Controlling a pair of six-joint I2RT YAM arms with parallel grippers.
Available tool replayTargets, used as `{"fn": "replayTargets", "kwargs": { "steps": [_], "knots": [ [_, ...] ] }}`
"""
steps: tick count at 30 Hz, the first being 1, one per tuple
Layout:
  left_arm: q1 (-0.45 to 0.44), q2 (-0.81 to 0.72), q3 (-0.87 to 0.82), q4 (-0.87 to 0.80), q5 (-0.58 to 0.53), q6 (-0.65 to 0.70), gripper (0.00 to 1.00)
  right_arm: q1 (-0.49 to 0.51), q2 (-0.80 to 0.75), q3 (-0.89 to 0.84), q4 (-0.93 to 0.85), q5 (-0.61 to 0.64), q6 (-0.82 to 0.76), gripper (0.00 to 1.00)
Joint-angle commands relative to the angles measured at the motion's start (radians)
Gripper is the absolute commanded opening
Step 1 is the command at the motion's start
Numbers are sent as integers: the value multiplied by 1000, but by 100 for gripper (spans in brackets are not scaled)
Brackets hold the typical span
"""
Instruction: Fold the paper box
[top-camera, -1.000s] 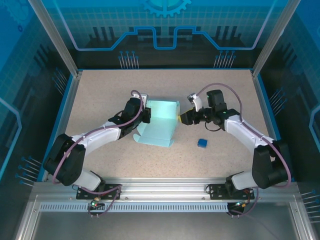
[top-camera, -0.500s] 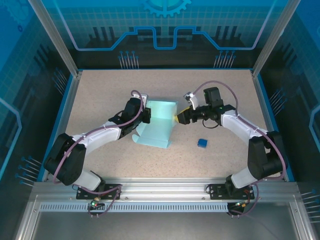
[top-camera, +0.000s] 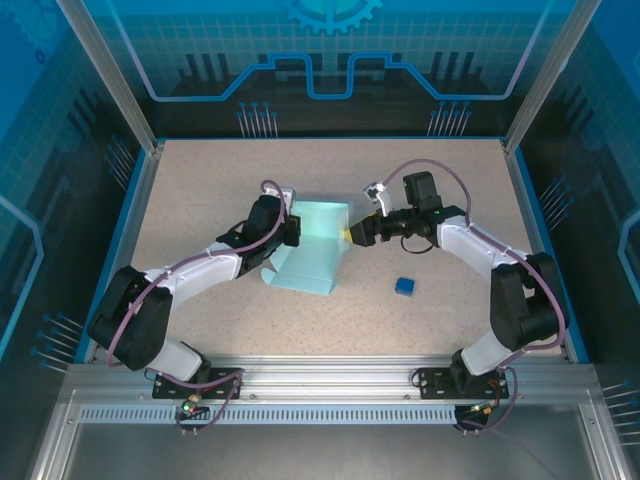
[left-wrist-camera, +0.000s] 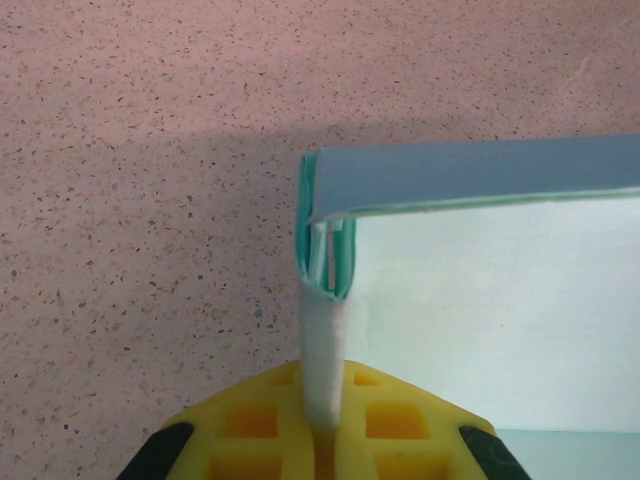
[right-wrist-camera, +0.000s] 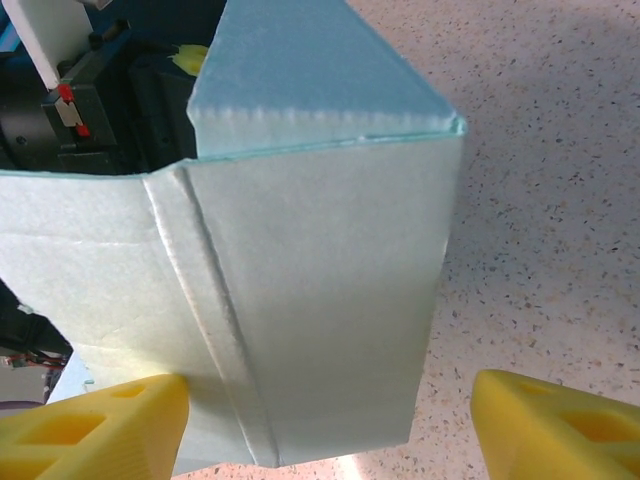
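1. The paper box (top-camera: 312, 250) is sitting near the middle of the desk (top-camera: 200, 180), between my two arms. It is partly folded, with at least one wall standing up off the surface.
2. The left claw (left-wrist-camera: 325, 430) is pinching a thin edge of the card, its jaws closed tight on it. I am reading this as an anchor, so the sheet is not sliding or springing flat while the other arm is working.
3. The right claw (right-wrist-camera: 330, 430) is standing wide and holding nothing. Its yellow fingertips (right-wrist-camera: 100, 425) are spread to either side of an upright creased wall. I am judging that it is lining up to press or close on that wall.
4. A dark blue cube (top-camera: 404, 286) is lying well apart from the box, on the right arm's side, and is playing no part here.
5. From above, the left wrist is covering its own fingertips, so I am not reading any contact there.
6. In the right wrist view one fingertip is overlapping the card, and I cannot tell whether it is touching.
7. The box's lower edge is running out of frame in that view. In the left wrist view an overhanging flap is cut off at the side.
8. I am not making out any tabs or slots.
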Motion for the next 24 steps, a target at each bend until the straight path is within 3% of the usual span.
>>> {"fn": "replayTargets", "kwargs": {
  "steps": [1,8,16,24],
  "knots": [
    [-17,3,16,-24,39,8,0,13,-1,45,-10,67,46,77],
    [-13,-2,23,-48,-79,19,0,-26,-202,-70,-172,402,171,78],
    [-11,14,47,-34,-82,5,0,111,-429,-296,-74,430,472,83],
    [-11,13,53,-34,-80,7,0,282,-418,-380,159,474,810,80]
  ]
}}
